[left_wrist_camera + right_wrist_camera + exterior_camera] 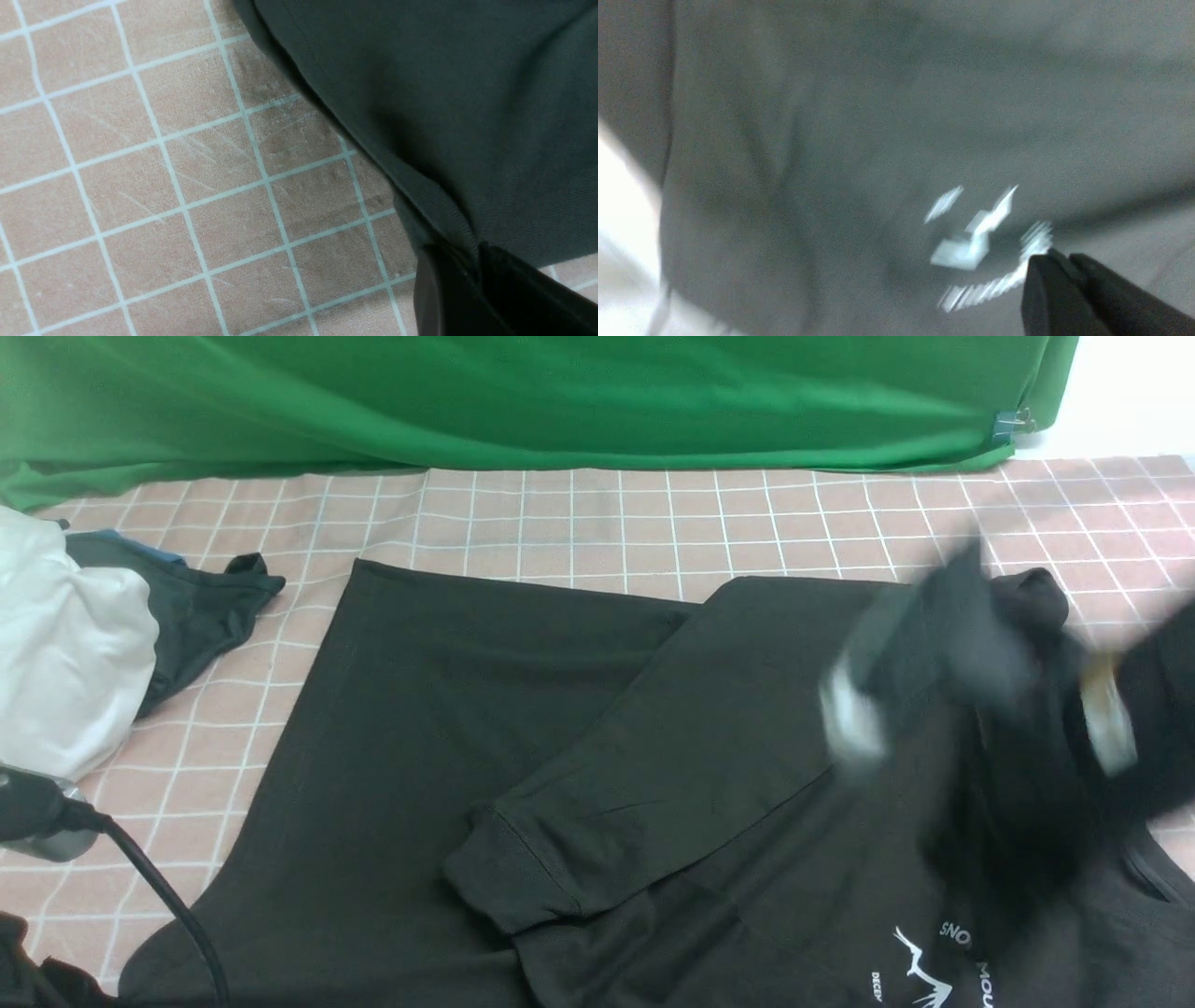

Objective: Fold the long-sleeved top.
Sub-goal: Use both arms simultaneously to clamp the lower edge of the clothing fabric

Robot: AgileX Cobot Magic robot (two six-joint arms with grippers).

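Pinched between the left fingers (472, 261), a ribbed edge of the top (448, 728) bunches up just above the checked counter (140, 186). Right fingers (1064, 275) are closed on a fold of the black top, hovering blurred over the white print (985, 242) on the top's near right part. Outward, the black top lies spread across the counter's middle with 1 cuffed sleeve (597, 793) folded diagonally over its body, while a white garment (65, 653) and a dark cloth (205, 616) sit at far left before a green backdrop (523, 392).
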